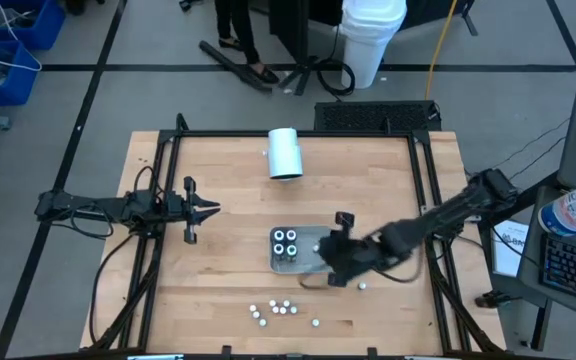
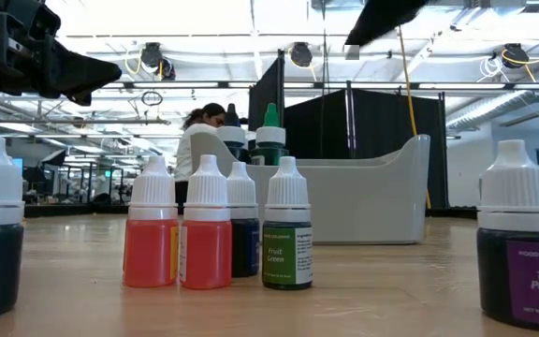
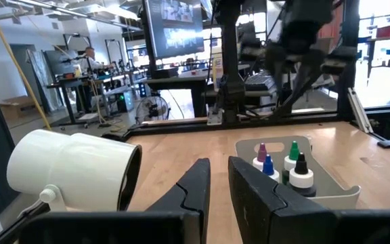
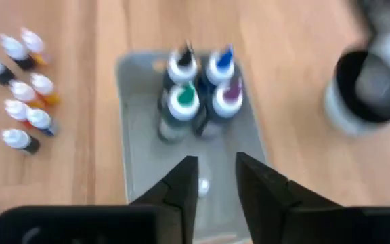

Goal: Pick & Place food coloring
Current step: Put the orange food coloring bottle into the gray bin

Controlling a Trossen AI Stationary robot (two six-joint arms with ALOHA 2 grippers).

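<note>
Four food coloring bottles [image 4: 198, 88] with black, blue, green and purple tips stand together in the grey tray [image 1: 298, 262], toward its left end. My right gripper [image 4: 215, 179] hovers above the tray's right half, open, holding nothing. A small blurred white thing [image 4: 204, 184] lies on the tray floor below it. Several more bottles [image 1: 273, 310] stand on the table near the front edge, and one [image 1: 362, 286] stands apart on the right. My left gripper [image 1: 206, 210] waits level at the table's left, its fingers [image 3: 249, 196] a narrow gap apart and empty.
A large white cylinder [image 1: 285, 153] lies on its side at the table's far middle. Black frame rails [image 1: 168, 200] run along the table's left and right sides. In the low view the loose bottles [image 2: 206, 225] stand in front of the tray's wall [image 2: 363, 197]. A person [image 2: 199, 140] sits beyond the table.
</note>
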